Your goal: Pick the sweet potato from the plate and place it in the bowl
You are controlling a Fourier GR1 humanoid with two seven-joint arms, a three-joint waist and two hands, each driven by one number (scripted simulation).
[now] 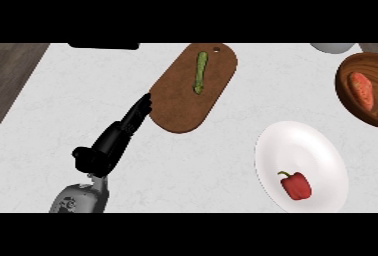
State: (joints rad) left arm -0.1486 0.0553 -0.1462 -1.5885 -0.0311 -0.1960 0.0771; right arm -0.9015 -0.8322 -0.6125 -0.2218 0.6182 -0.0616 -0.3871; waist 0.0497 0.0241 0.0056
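On the pale marbled worktop (59,105), one robot hand, the left (117,136), lies released, its straight fingers touching the edge of the single wooden cutting board (181,100). One white plate (303,142) carries one red bell pepper (296,186). One slender green vegetable (200,72) lies on the board. The one sweet potato (362,90) lies in the wooden bowl (341,87) at the right edge. Dark wood floor (18,62) shows at the far left.
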